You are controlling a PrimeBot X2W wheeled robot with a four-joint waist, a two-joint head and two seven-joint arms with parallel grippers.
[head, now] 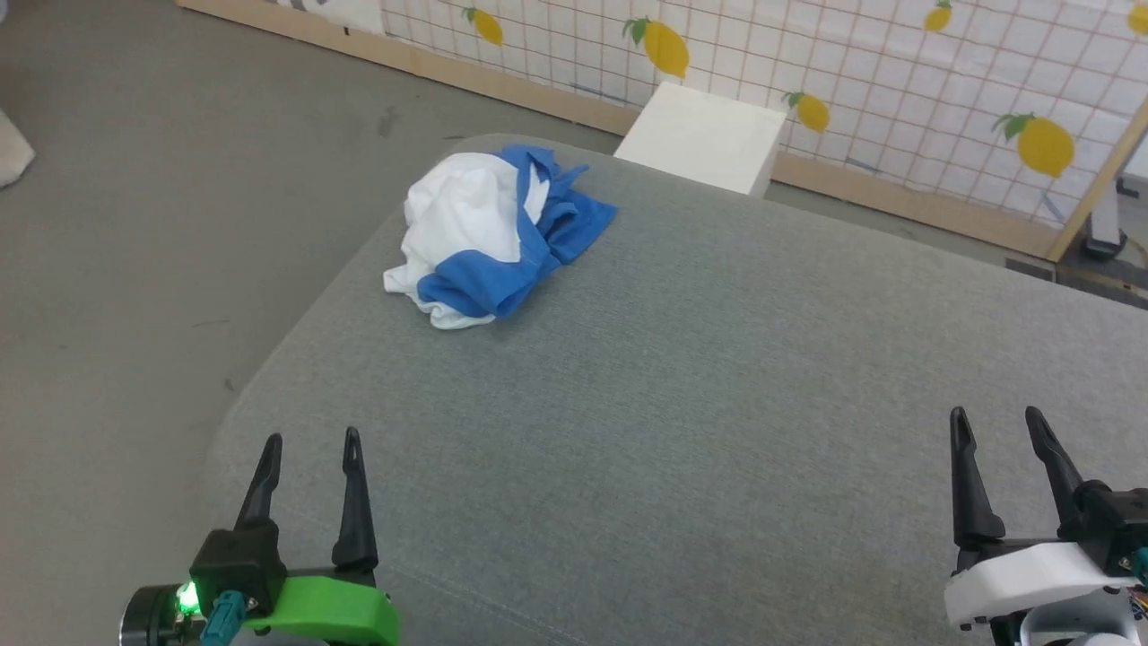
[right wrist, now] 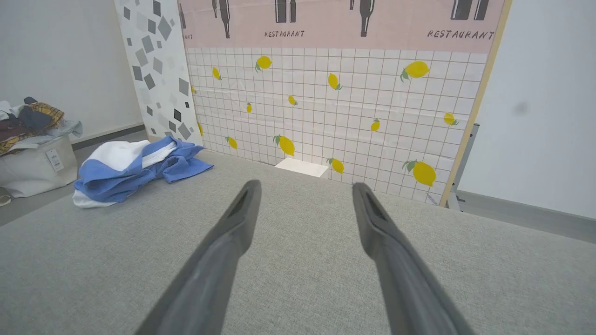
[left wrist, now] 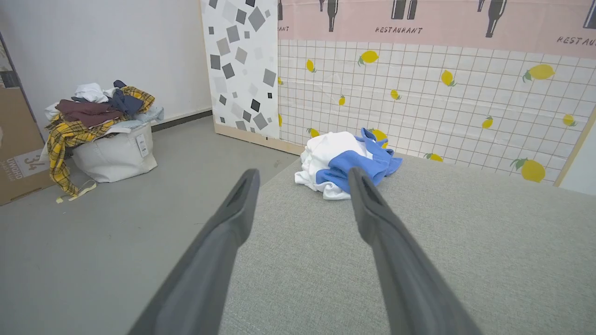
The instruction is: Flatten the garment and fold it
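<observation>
Shirt sits in a crumpled heap at the far left corner of the tabletop, white and blue bunched together, close to the left edge. Nothing is flattened and nothing is folded, so you're at the very start with the whole job left.

Left jaws and right jaws both stand wide with nothing in them. They're at the near edge, well apart from the shirt. The left pair is closer and points roughly at the heap.

You'd need to reach across, find a hem or shoulder, and spread it toward the middle.

Around it:
- white box just past the far edge
- lemon-print screen behind the box
- clothes bin on the floor, off to the left

I'd say none of that blocks the reach. The real risk looks like the shirt sliding off the left edge.
</observation>
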